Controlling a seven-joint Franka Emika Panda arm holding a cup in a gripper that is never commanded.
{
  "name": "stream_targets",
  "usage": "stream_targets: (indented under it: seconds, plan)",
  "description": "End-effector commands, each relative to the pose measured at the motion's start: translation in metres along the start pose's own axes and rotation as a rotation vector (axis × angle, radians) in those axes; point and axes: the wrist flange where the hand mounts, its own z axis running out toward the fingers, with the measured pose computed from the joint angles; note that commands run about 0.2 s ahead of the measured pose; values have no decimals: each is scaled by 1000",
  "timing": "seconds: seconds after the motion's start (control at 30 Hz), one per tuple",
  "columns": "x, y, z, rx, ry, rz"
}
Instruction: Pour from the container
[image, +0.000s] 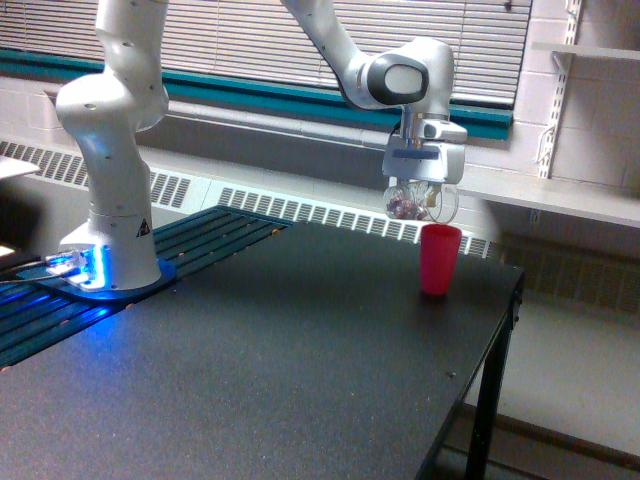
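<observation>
**Clear cup held tipped above the pink cup**

A small transparent container (420, 203) is held by the gripper (423, 186) of the white arm (345, 60), above the dark table (260, 370) and clear of its surface. The gripper's fingers are pressed against the container, so that it is pinched between them. The container is seen tilted rather than upright, with its rounded outline facing the camera. A small clump of reddish-brown contents (405, 207) is visible through the see-through walls, gathered toward the exterior view's left side of the container. What the contents are cannot be told.

Just below the container, and slightly toward the exterior view's right, an opaque pink cup (439, 259) is stood upright on the table near its far right corner. The container's lower edge is seen close above the pink cup's rim; whether the two are touching cannot be told from this view.

The arm's base (110, 240) is mounted at the exterior view's left, where a blue glow (75, 268) is cast over a slatted dark surface (215, 232). Closed window blinds (250, 40) and a white radiator grille (300, 208) are seen behind the table, along the wall.
</observation>
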Motion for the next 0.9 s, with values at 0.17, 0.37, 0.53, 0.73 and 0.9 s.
stream_targets:
  seconds: [0.17, 0.37, 0.53, 0.73, 0.9]
  plan:
    - [3, 16, -8, -20, -2, -10]
    - [3, 11, -5, -30, -19, -36]
    - [2, 7, -3, -42, -29, -50]
    - [1, 4, 0, -53, -40, -65]
    - [1, 2, 2, -62, -50, -77]
